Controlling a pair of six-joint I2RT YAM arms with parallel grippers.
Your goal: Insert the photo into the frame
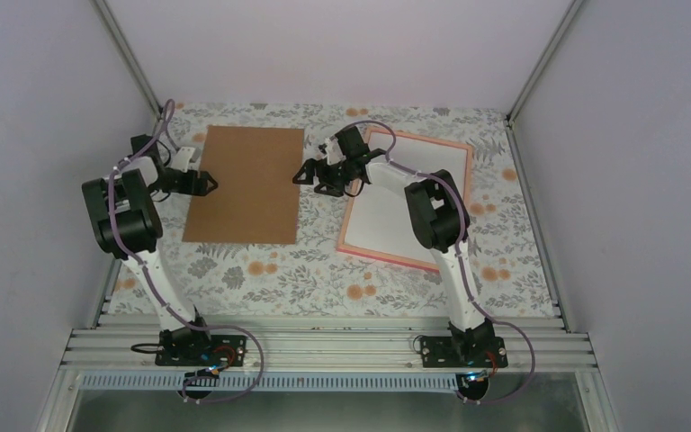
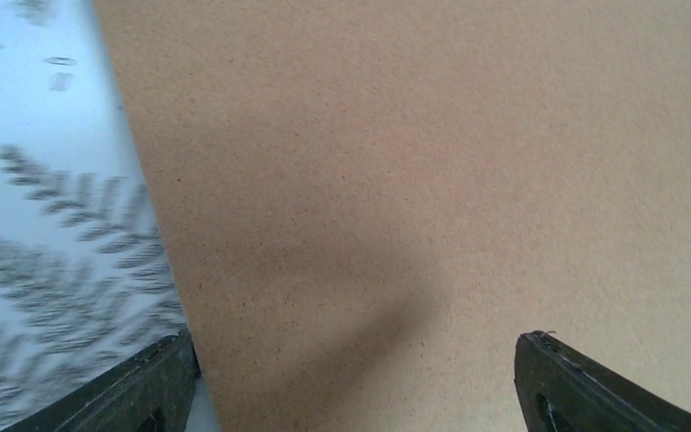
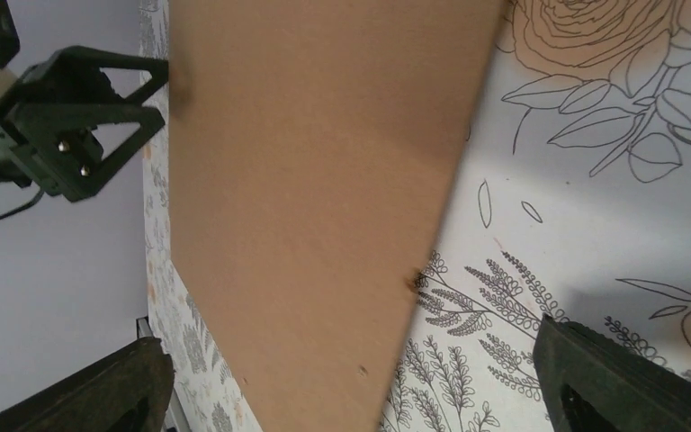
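The frame [image 1: 382,257], thin and pink, lies flat at the right of the table with a plain white surface [image 1: 387,216] filling it. The photo's printed side shows nowhere; I cannot tell whether that white surface is its back. My left gripper [image 1: 207,183] is at the left edge of a brown board [image 1: 247,184]. In the left wrist view this gripper [image 2: 346,369] stands open, its fingers straddling the board's edge [image 2: 180,270]. My right gripper [image 1: 306,177] hangs open between the board and the frame. In the right wrist view the right gripper [image 3: 351,387] looks down on the board's right edge.
A floral cloth [image 1: 324,270] covers the table. White walls with metal posts close in the back and both sides. The left gripper [image 3: 72,126] also shows in the right wrist view beyond the brown board [image 3: 306,180].
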